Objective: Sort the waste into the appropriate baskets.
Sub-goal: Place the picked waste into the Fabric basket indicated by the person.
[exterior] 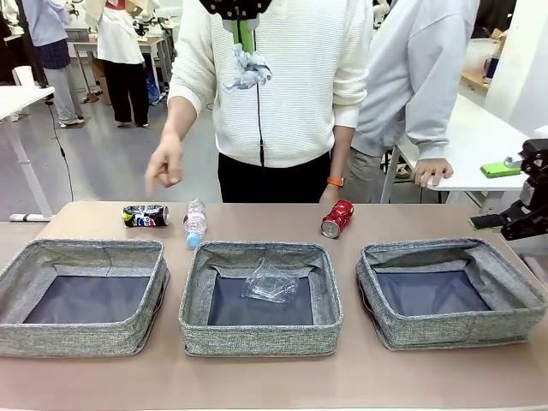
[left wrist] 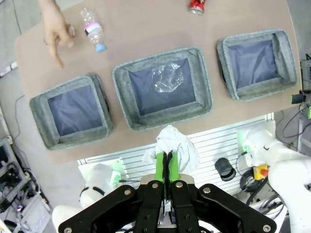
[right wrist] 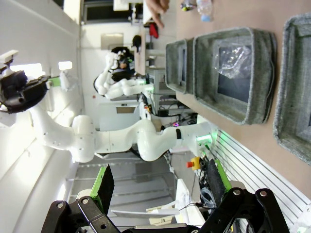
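High above the table's near side, my left gripper (exterior: 244,36) is shut on a white paper wad (exterior: 246,67); the left wrist view shows the wad (left wrist: 171,144) between the green fingers, above the near edge. Three grey baskets stand in a row: left (exterior: 81,338), middle (exterior: 261,338), right (exterior: 454,330). A crumpled clear cup (exterior: 271,282) lies in the middle basket (left wrist: 200,82). Behind the baskets lie a dark blue can (exterior: 145,216), a blue-capped bottle (exterior: 195,223) and a red can (exterior: 336,218). My right gripper (exterior: 494,195) hangs open and holds nothing at the far right.
A person in a white sweater stands at the far edge, one hand (exterior: 164,167) hovering over the dark blue can. A second person leans on a white side table (exterior: 479,141) at the back right. Bare tabletop (exterior: 257,381) runs along the front.
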Robot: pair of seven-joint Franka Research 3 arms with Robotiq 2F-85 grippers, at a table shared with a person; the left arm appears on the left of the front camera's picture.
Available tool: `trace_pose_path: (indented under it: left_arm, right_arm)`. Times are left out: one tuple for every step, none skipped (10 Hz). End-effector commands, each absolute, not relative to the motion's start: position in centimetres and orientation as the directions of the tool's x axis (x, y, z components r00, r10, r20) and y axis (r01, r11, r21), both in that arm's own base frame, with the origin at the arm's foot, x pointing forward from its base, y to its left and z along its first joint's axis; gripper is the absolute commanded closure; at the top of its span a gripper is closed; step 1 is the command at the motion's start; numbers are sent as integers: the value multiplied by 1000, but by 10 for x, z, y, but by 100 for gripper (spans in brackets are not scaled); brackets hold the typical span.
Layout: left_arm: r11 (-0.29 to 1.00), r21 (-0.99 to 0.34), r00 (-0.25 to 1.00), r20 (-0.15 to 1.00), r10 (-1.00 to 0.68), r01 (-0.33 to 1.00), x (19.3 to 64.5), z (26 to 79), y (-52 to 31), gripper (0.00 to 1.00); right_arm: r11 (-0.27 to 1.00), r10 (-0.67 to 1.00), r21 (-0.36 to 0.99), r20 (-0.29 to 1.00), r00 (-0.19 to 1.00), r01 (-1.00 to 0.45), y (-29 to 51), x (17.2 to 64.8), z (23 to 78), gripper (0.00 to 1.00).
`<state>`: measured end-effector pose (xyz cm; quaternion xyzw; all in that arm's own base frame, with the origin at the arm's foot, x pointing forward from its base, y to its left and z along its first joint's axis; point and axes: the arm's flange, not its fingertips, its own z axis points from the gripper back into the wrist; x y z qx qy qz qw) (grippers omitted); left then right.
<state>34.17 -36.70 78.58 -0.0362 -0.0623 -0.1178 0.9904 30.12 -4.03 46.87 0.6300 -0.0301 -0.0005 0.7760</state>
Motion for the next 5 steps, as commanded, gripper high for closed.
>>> trace_pose_path:
  left_arm:
    - [971,-57,965,140,-222,232,340,790,-363,98]
    - [971,-57,965,140,-222,232,340,790,-363,98]
    - [971,-57,965,140,-222,232,340,790,-363,98]
    - [971,-57,965,140,-222,232,340,790,-363,98]
    - [971,-57,965,140,-222,232,340,790,-363,98]
  right_arm:
    - [188,-49,982,30,998,-20,-38,301,474,0]
    - [188,-49,982,30,998,-20,-38,301,474,0]
    - [188,-49,982,30,998,-20,-38,301,474,0]
    - [188,-49,982,30,998,-20,-38,301,474,0]
    - [188,-49,982,30,998,-20,-38,301,474,0]
